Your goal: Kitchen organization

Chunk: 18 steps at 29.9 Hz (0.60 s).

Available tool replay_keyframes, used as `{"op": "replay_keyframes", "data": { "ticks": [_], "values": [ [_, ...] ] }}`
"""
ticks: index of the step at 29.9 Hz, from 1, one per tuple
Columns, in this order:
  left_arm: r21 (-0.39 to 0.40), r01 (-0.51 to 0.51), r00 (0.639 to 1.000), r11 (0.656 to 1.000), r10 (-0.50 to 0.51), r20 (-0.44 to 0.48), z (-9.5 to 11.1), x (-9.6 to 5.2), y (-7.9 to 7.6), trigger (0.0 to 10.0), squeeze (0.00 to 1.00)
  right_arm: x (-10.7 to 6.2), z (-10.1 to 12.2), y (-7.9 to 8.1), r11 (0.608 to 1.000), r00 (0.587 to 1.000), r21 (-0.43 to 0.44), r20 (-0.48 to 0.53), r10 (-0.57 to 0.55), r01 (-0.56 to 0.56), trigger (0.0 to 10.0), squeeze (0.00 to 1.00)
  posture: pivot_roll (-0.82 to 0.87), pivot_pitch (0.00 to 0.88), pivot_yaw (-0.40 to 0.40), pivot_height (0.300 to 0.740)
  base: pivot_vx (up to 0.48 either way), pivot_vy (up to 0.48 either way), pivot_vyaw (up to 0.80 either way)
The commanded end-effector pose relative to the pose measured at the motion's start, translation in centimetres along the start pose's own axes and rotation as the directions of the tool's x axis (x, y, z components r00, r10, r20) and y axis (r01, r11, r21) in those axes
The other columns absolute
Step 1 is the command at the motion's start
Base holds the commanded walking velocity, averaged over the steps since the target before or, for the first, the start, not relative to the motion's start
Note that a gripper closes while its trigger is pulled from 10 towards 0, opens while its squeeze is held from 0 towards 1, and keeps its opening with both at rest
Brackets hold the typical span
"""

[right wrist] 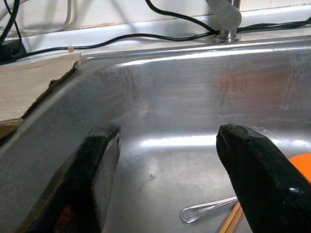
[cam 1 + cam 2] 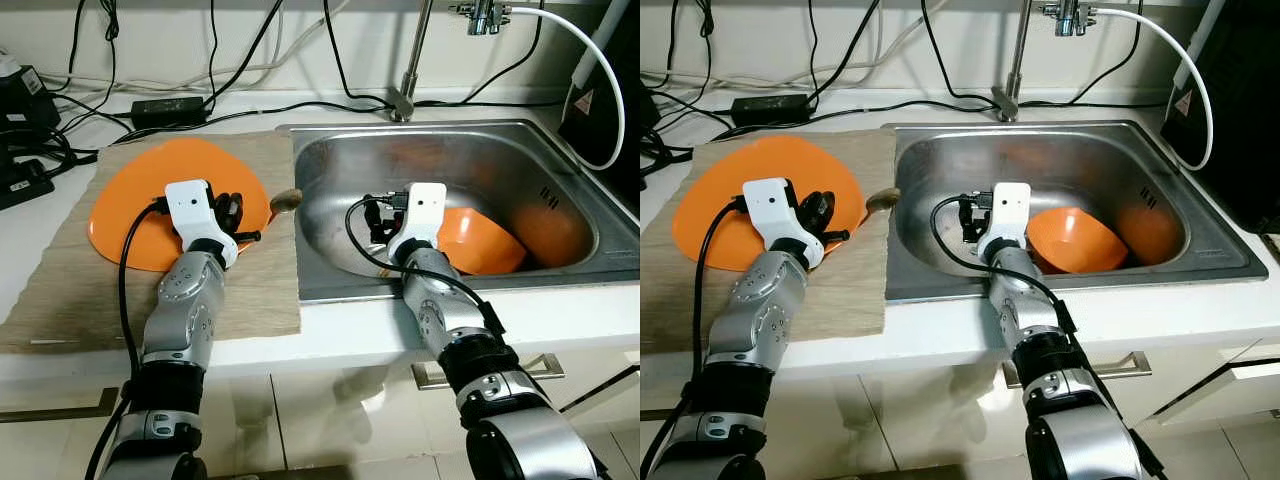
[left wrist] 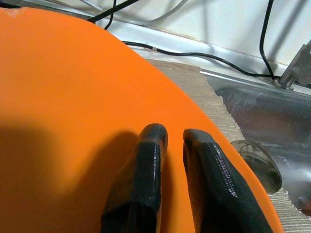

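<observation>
A large orange plate [image 2: 135,200] lies on a brown mat [image 2: 262,290] left of the sink. My left gripper [image 2: 232,212] hovers over the plate's right part; in the left wrist view its fingers [image 3: 148,160] are shut with only a thin gap, holding nothing, just above the plate [image 3: 68,111]. An orange bowl [image 2: 482,245] sits tilted in the steel sink [image 2: 450,288]. My right gripper [image 2: 380,215] is down inside the sink, left of the bowl and open wide [image 1: 168,133]. A wire utensil [image 1: 204,209] and a wooden stick lie on the sink floor.
A small round brownish object [image 2: 286,200] rests at the mat's edge by the sink rim. The tap [image 2: 405,95] stands behind the sink. Black cables and a power brick [image 2: 168,107] run along the back counter. A dark appliance [image 2: 600,90] stands at the right.
</observation>
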<state>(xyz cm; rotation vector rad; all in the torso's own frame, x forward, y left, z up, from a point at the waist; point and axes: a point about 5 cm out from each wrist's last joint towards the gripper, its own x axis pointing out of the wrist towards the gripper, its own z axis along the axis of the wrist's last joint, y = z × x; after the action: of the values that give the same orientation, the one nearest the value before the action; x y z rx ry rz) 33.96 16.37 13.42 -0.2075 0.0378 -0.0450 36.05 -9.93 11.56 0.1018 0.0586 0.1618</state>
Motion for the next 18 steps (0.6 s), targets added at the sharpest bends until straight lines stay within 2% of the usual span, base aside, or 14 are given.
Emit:
{"op": "replay_keyframes", "data": {
  "ticks": [1,5,7,8,10,13,18],
  "values": [
    [0.007,-0.014,0.999,1.000,0.014,-0.047,-0.9,-0.1,0.4,10.0,0.00,0.4,1.1,-0.5,0.994,0.999,-0.104,0.032,-0.004,0.007,10.0,0.00,0.02,0.000,0.006,0.740,0.000,0.000,0.00],
    [0.005,-0.014,1.000,1.000,0.014,0.004,1.0,-0.6,1.0,10.0,0.00,0.1,2.3,-1.0,0.992,0.997,-0.123,0.080,-0.003,0.012,10.0,0.00,0.03,0.000,0.005,0.740,0.000,0.000,0.00],
    [0.006,-0.023,1.000,1.000,0.023,-0.011,1.2,-1.3,1.6,10.0,0.00,-0.4,2.2,-1.5,0.993,0.997,-0.120,0.076,-0.004,0.013,10.0,0.00,0.02,0.000,0.005,0.740,0.000,0.000,0.00],
    [-0.033,-0.039,0.997,0.999,0.037,-0.065,0.5,-2.0,1.8,10.0,0.00,-0.7,1.6,-1.6,0.996,0.999,-0.095,0.046,0.000,0.005,10.0,0.00,0.02,0.000,0.004,0.740,0.000,0.000,0.00],
    [-0.054,-0.035,0.996,0.998,0.031,-0.080,0.3,-2.1,1.7,10.0,0.00,-0.8,1.5,-1.6,0.996,0.999,-0.086,0.036,0.003,0.001,10.0,0.00,0.02,0.000,0.006,0.740,0.000,0.000,0.00],
    [-0.024,0.002,0.994,1.000,-0.004,-0.109,-0.4,-1.9,0.6,10.0,0.00,-0.6,1.0,-0.9,0.998,1.000,-0.063,0.009,0.012,-0.011,10.0,0.00,0.02,0.000,0.008,0.740,0.000,0.000,0.00],
    [-0.027,0.002,0.992,1.000,-0.005,-0.127,-0.5,-2.1,0.4,10.0,0.00,-0.8,1.2,-0.1,0.997,0.999,-0.068,0.013,0.038,-0.037,10.0,0.00,0.02,0.000,0.010,0.740,0.000,0.000,0.00]
  ]
}}
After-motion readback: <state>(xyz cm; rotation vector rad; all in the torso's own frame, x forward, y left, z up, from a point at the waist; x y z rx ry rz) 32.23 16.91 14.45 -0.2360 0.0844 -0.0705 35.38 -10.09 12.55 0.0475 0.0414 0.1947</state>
